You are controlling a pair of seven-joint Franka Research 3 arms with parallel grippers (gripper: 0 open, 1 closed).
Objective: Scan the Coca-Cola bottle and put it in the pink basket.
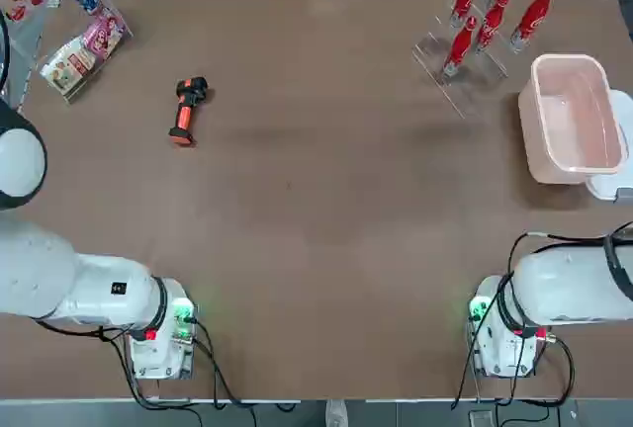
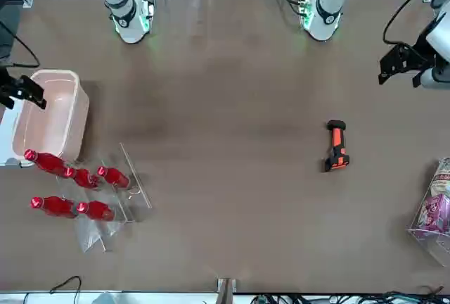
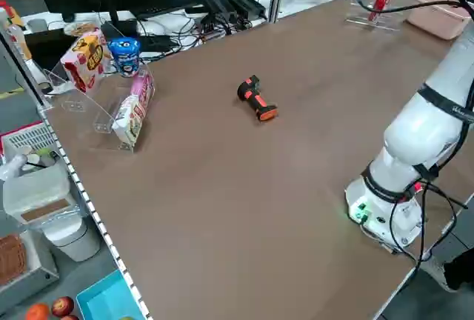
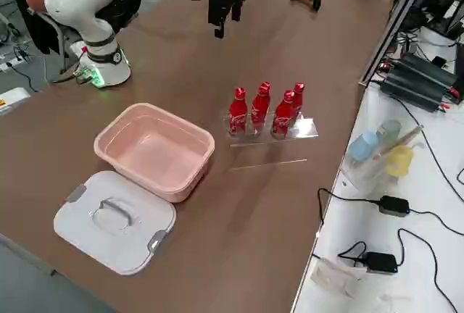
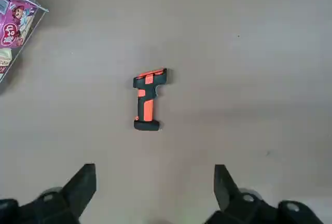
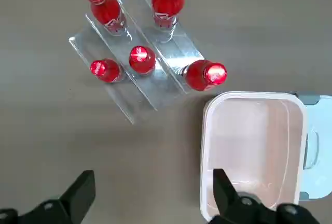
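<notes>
Five red Coca-Cola bottles (image 1: 492, 22) stand upright in a clear acrylic rack (image 6: 136, 71) at the table's far right. The empty pink basket (image 1: 530, 135) sits just beside them, nearer the robot, and shows in the right wrist view as the pink basket (image 6: 205, 146). My right gripper (image 6: 153, 198) hangs high over the bottles and basket, open and holding nothing; the front view shows it (image 2: 24, 91) beside the basket. My left gripper (image 5: 155, 193) is open and high above the orange-and-black scanner (image 5: 148, 99), which lies on its side on the left half (image 1: 186, 109).
A white lid (image 4: 116, 219) lies flat next to the basket at the right edge. A clear holder with snack packets (image 1: 79, 51) stands at the far left corner. Cables and boxes crowd the shelf beyond the far edge.
</notes>
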